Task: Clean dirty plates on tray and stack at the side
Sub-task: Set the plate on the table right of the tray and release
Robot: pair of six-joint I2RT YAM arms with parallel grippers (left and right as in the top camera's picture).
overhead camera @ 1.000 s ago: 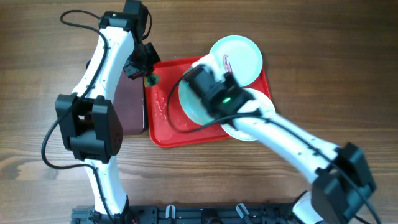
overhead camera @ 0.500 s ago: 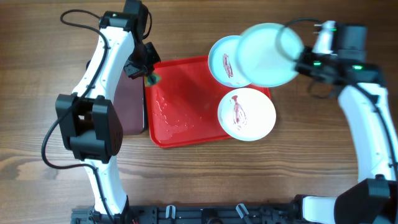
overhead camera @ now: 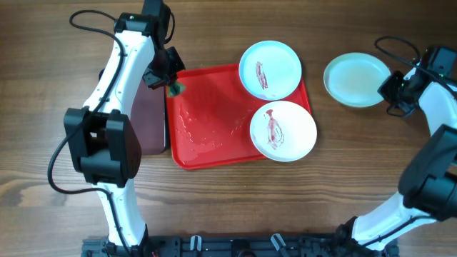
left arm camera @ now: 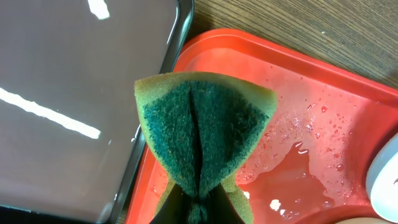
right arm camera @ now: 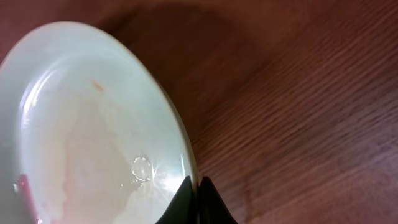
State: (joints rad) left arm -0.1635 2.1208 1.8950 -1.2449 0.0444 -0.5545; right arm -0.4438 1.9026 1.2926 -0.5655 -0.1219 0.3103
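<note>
Currently my right gripper [right arm camera: 196, 200] has its jaws pinched down on the rim of the pale mint plate [right arm camera: 81, 143], and the dish spreads away from them over the bare table [right arm camera: 311, 93]; whether it rests flat on the wood or hangs just above it I cannot tell. Its face is glossy with a wet sheen and a faint pinkish film, so I judge it stiff, light and slippery. An edge grip like this one is the only hold such a shallow dish offers, with the lip seated deep in the pinch. My left gripper [left arm camera: 196, 211] is closed on a green sponge [left arm camera: 205, 130], which folds in the pinch and fans out ahead of the jaws, soft and springy. Just beyond that sponge lies a corner of the red tray [left arm camera: 311, 93], beaded with water [left arm camera: 292, 162], and on the jaws' other side sits the dark tray [left arm camera: 74, 93]. The smeared mint-blue plate [overhead camera: 270, 69] and the white plate [overhead camera: 283, 130] lie between the two sets of jaws, overhanging the tray rim farthest from the left ones; each wants lifting by its free edge, gently, since I guess they could chip
</note>
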